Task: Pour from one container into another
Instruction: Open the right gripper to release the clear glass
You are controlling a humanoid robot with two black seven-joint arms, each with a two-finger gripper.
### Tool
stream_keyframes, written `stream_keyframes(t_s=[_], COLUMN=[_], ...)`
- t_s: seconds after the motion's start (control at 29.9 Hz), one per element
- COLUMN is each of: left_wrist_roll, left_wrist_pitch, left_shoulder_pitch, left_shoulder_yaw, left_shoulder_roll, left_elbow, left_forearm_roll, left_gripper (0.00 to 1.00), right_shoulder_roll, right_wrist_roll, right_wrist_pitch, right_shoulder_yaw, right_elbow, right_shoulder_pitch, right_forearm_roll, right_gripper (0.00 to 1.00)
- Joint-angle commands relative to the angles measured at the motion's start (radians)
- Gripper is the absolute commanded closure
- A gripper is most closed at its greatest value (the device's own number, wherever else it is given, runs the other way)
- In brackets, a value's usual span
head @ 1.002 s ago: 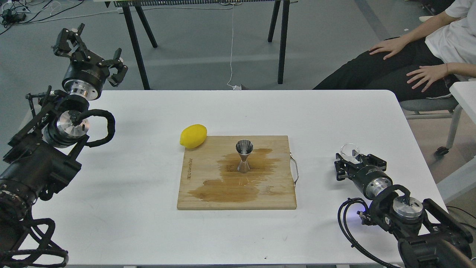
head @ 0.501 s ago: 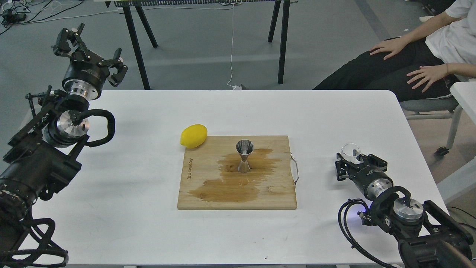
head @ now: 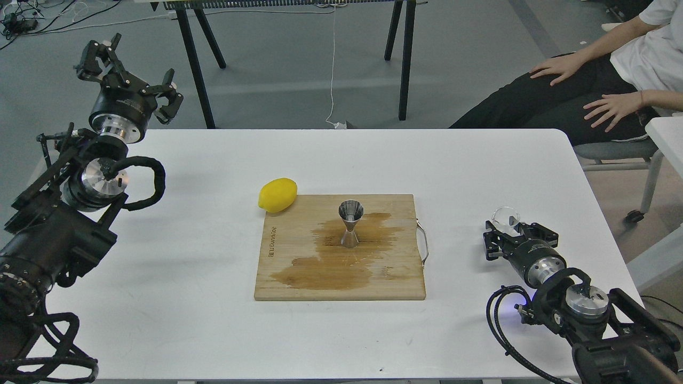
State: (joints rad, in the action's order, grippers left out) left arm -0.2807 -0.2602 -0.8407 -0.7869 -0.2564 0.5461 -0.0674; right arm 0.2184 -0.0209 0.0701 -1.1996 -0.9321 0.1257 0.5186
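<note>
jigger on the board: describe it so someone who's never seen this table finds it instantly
On the white table, find the wooden cutting board at the centre, marked by a wide brown wet stain. The jigger stands upright in that stain. It is a shiny steel thing: hourglass-shaped, unlike the yellow lemon at the board's far-left corner.

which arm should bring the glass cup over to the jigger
Right. The right gripper is at the glass cup, right of the jigger. The left gripper is raised off the table's far-left corner.
</note>
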Motion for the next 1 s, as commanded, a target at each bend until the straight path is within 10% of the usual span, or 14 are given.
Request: stream_keyframes(t_s=[0.0, 0.43, 0.63, 0.77, 0.9, 0.97], left_wrist_roll=[0.002, 0.003, 0.003, 0.003, 0.003, 0.003], left_wrist_pitch=[0.009, 0.019, 0.019, 0.019, 0.018, 0.018], left_shoulder_pitch=[-0.001, -0.006, -0.006, -0.006, -0.006, -0.006], left_shoulder_yaw=[0.0, 0.0, 0.0, 0.0, 0.0, 0.0], left_shoulder_roll=[0.0, -0.001, -0.001, -0.003, -0.004, -0.004], left_elbow=[0.011, 0.021, 0.021, 0.021, 0.02, 0.02], left_forearm_roll=[0.0, 0.0, 0.0, 0.0, 0.0, 0.0], left_gripper=[0.0, 0.0, 0.0, 0.0, 0.0, 0.0], right_shoulder_roll=[-0.008, -0.016, -0.016, -0.016, -0.016, -0.017], right_wrist_roll=[0.001, 0.009, 0.007, 0.006, 0.007, 0.007], right_wrist_pitch=[-0.001, -0.001, 0.0, 0.037, 0.045, 0.04], right_shoulder_yaw=[0.0, 0.0, -0.002, 0.0, 0.002, 0.002], right_elbow=[-0.001, 0.001, -0.001, -0.002, 0.001, 0.001], right_shoulder_pitch=[0.0, 0.002, 0.002, -0.001, 0.0, 0.0], right_forearm_roll=[0.0, 0.0, 0.0, -0.002, -0.002, -0.002], right_gripper=[0.57, 0.2, 0.2, 0.63, 0.59, 0.37])
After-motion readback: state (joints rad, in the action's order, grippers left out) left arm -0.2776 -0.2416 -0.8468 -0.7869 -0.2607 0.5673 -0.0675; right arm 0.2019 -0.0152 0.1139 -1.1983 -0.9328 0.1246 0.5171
